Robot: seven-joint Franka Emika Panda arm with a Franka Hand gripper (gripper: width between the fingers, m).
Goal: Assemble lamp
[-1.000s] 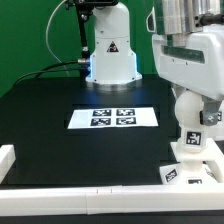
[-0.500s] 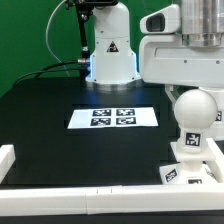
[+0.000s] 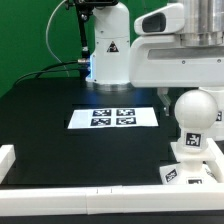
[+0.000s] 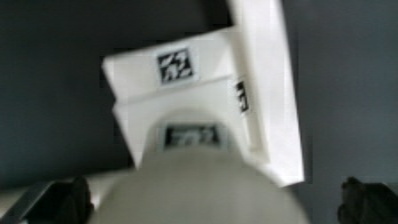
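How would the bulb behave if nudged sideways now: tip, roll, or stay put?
The bulb stands upright on the base, round head over a narrower neck, so it looks top-heavy and could tip if not seated. Knocked free, the round head would probably roll. It looks like rigid plastic, likely light. The fingers are clear of it.

The exterior view looks from the table's front edge, slightly downward, across the black table (image 3: 40, 110) toward the robot's pedestal; the wrist view looks steeply down, close. Both share the bulb (image 3: 194, 118) (image 4: 187, 180) and base (image 3: 190, 165) (image 4: 187, 70).
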